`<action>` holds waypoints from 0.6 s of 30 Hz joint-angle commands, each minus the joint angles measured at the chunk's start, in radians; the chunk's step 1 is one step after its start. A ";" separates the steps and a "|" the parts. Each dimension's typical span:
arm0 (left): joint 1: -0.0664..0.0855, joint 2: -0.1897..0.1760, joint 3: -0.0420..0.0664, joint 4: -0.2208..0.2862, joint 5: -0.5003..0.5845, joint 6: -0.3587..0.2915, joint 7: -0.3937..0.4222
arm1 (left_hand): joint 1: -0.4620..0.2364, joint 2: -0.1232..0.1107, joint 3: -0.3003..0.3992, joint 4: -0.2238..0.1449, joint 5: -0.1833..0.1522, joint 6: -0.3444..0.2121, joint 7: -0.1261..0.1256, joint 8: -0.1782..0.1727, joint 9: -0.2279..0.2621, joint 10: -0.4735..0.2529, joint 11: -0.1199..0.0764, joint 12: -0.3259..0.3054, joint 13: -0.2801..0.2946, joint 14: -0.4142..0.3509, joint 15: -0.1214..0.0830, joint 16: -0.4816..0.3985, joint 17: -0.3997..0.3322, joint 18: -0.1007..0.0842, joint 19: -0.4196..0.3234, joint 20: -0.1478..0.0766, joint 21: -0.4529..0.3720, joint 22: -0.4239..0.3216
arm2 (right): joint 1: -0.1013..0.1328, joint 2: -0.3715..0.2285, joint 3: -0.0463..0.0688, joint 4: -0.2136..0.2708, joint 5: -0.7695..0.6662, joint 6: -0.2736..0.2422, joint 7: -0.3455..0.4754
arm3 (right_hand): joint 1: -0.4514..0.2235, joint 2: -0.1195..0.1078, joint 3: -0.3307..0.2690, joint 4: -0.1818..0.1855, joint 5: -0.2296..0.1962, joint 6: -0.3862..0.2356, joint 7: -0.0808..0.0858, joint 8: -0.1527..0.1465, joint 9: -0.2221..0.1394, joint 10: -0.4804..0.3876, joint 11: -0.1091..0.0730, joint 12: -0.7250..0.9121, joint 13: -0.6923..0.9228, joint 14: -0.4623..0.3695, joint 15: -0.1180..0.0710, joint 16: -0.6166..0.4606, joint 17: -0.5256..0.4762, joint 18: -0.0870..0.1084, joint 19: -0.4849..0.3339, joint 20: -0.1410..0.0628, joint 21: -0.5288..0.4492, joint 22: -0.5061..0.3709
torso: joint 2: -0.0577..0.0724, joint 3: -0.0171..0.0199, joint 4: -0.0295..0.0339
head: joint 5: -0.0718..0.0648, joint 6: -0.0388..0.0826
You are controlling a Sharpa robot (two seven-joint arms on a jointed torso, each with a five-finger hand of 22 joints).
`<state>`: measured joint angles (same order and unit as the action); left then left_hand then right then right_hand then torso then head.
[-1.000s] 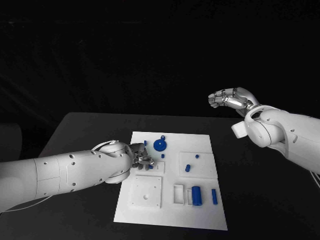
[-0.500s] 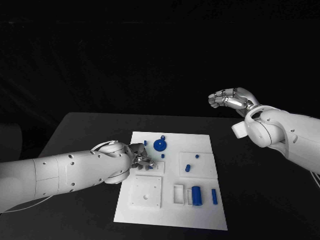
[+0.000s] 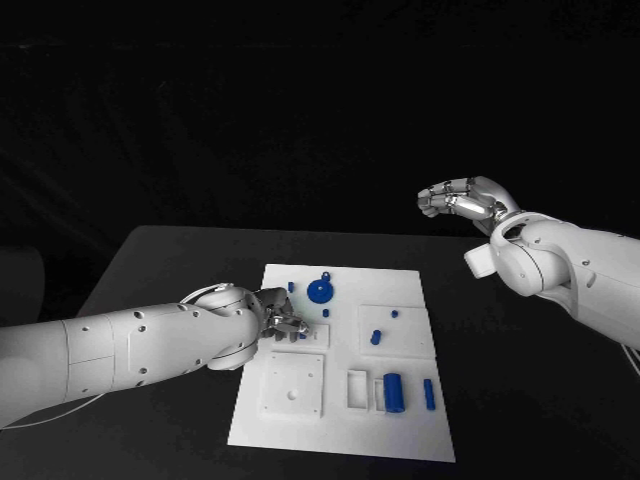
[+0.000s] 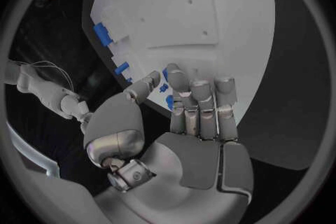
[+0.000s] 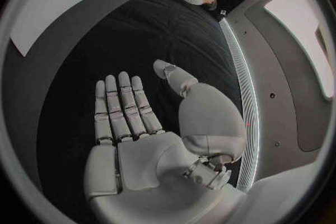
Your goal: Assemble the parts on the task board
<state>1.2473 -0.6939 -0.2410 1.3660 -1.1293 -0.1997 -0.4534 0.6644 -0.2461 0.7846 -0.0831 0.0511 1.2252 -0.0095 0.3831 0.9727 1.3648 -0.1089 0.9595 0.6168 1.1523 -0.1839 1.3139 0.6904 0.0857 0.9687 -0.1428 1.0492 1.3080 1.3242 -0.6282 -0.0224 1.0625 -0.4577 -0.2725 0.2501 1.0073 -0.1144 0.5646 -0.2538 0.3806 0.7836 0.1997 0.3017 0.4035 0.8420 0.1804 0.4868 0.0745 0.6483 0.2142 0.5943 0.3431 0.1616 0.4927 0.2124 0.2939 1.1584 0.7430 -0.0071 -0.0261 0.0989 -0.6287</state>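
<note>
Left hand (image 3: 280, 318) of mine is down on the flat white rectangular task board (image 3: 407, 440), near its left edge, fingers (image 4: 199, 101) held side by side with their tips against the plate among a few small blue plastic pegs (image 4: 168, 102). Whether a peg sits between thumb and fingertip I cannot tell; the fingers hide that spot. My right hand (image 3: 462, 197) hangs raised, well apart from the board on its right, and the wrist camera shows its fingers (image 5: 120, 102) straight and apart around nothing.

I judge the step in hand to be picking or seating one of those pegs in the board's middle-left. Next I would need a firm pinch and a straight, upright placement into its hole, slowly, as the pegs look small and prone to tip.

Elsewhere on the board lie a round blue disc with a knob (image 3: 320, 291) near the far edge, a blue cylinder (image 3: 392, 390) lying in a recess toward the near edge, and a slim blue bar (image 3: 428, 392) just beside it. A matte black table (image 3: 162, 260) carries everything, against a dark backdrop.
</note>
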 commanded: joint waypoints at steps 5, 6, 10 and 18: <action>0.001 -0.026 0.013 0.032 0.052 0.005 0.004 | -0.011 -0.028 -0.007 0.026 -0.003 -0.008 0.002 -0.004 0.002 -0.003 0.000 0.008 0.003 -0.006 -0.003 0.008 0.001 -0.019 0.005 -0.116 -0.002 0.003 | -0.001 -0.001 0.001 -0.003 -0.002 0.011 0.007 | 0.000 0.006 -0.006 -0.002 0.009 0.005 0.013 0.003 -0.002 0.007 0.001 -0.007 -0.002 -0.005 0.005 0.003 -0.003 -0.014 -0.006 -0.001 -0.008 0.002 | 0.000 0.0008 -0.0002 | 0.000 0.002; 0.001 -0.030 0.016 0.037 0.067 0.009 0.003 | -0.012 -0.030 -0.008 0.027 -0.003 -0.008 0.002 -0.004 0.002 -0.004 0.000 0.009 0.003 -0.006 -0.003 0.009 0.001 -0.019 0.005 -0.116 -0.002 0.003 | -0.001 -0.001 0.001 -0.004 -0.002 0.012 0.007 | 0.000 0.006 -0.007 -0.002 0.009 0.005 0.013 0.003 -0.002 0.007 0.001 -0.007 -0.003 -0.006 0.005 0.003 -0.004 -0.014 -0.007 -0.001 -0.008 0.003 | 0.000 0.0010 0.0004 | -0.001 0.003; 0.006 -0.039 0.062 0.047 0.148 0.052 0.017 | 0.009 -0.017 -0.002 0.015 -0.003 -0.022 0.006 -0.013 0.000 -0.020 0.003 0.001 0.000 -0.020 -0.002 0.001 -0.002 -0.018 -0.006 -0.117 -0.007 0.002 | -0.001 -0.001 0.001 -0.009 -0.001 0.013 0.007 | -0.001 0.006 -0.007 -0.002 0.010 0.005 0.013 0.003 -0.002 0.007 0.001 -0.007 -0.003 -0.006 0.005 0.003 -0.004 -0.014 -0.007 -0.001 -0.009 0.003 | -0.001 0.0008 0.0012 | -0.001 0.006; 0.060 -0.042 0.098 0.034 0.249 0.122 0.067 | 0.087 0.072 -0.024 -0.090 -0.002 -0.115 0.048 -0.089 -0.046 -0.124 0.041 -0.060 -0.028 -0.108 0.045 -0.061 -0.031 -0.049 -0.090 -0.088 -0.075 -0.019 | -0.001 0.000 0.001 -0.013 -0.001 0.015 0.005 | -0.001 0.006 -0.007 -0.002 0.011 0.006 0.013 0.003 -0.003 0.008 0.001 -0.007 -0.003 -0.007 0.006 0.003 -0.006 -0.014 -0.007 -0.001 -0.010 0.004 | 0.000 0.0009 -0.0013 | 0.004 0.014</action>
<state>1.2994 -0.7381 -0.1443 1.4048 -0.9644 -0.1487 -0.4365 0.7488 -0.1749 0.7613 -0.1704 0.0511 1.1145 0.0371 0.2966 0.9291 1.2454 -0.0699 0.9012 0.5894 1.0497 -0.1388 1.2547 0.6603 0.0457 0.8837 -0.1162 0.9763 1.2899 1.3236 -0.6285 -0.0224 1.0500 -0.4577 -0.2723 0.2501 1.0073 -0.1144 0.5646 -0.2538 0.3884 0.7836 0.1997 0.3017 0.4026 0.8419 0.1804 0.4829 0.0725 0.6448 0.2176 0.5943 0.3389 0.1614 0.4927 0.2123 0.2902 1.1604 0.7427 -0.0064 -0.0263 0.1006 -0.6170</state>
